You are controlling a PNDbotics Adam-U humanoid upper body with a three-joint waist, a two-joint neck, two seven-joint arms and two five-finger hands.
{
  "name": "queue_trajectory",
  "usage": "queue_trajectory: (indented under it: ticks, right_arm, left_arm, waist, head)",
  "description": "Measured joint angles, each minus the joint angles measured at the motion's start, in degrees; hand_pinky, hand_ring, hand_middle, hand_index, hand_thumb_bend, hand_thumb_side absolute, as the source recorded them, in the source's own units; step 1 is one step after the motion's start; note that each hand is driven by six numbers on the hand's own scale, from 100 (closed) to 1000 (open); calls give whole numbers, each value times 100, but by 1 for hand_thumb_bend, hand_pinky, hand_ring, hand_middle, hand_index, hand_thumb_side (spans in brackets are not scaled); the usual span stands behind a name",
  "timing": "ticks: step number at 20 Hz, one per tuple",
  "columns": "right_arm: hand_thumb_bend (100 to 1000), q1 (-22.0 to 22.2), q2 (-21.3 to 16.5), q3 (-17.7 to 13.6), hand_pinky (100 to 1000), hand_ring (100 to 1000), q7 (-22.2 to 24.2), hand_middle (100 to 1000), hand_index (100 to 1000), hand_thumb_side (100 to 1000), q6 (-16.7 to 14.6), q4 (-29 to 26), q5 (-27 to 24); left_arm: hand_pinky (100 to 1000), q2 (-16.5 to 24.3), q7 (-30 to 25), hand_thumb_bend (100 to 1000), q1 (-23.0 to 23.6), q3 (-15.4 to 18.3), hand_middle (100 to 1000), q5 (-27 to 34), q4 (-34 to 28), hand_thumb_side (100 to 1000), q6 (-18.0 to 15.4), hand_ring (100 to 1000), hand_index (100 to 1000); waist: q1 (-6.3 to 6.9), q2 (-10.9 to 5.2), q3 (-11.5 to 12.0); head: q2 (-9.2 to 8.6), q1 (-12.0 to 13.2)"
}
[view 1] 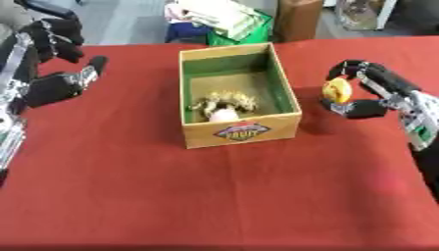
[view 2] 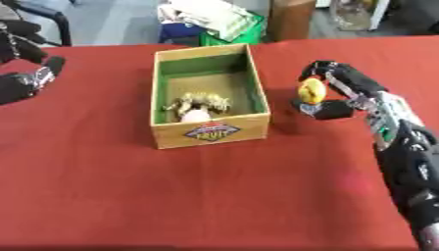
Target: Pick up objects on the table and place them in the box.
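A wooden box (view 1: pixel 242 128) with green inner walls stands in the middle of the red table (view 1: pixel 214 196). Inside it lie a pale round thing (view 1: pixel 223 115) and a tan, knobbly thing (view 1: pixel 227 101). My right hand (view 1: pixel 364 90) hovers just right of the box, above the cloth, fingers and thumb curled round a small yellow object (view 1: pixel 337 90). My left hand (view 1: pixel 53 81) is at the left edge, well away from the box, fingers relaxed and holding nothing.
Beyond the table's far edge sit a green crate with pale items (view 1: pixel 225 22) and a brown upright object (view 1: pixel 298 19). A dark chair frame (view 2: pixel 51 17) shows at the far left.
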Motion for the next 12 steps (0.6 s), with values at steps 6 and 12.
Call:
queue_trajectory:
  ticks: [6, 12]
  right_arm:
    - [367, -4, -2, -113, 701, 783, -382, 756, 768, 702, 361, 296, 497]
    - [280, -4, -3, -187, 667, 772, -739, 755, 773, 675, 717, 448, 757]
  left_arm:
    - [599, -46, 10, 440, 25, 2, 590, 0, -22, 185, 10, 574, 748]
    - [599, -48, 9, 437, 52, 2, 590, -6, -44, 186, 11, 573, 749]
  waist:
    - [15, 3, 33]
    - [22, 7, 77]
  head:
    - [-32, -4]
    - [-38, -9]
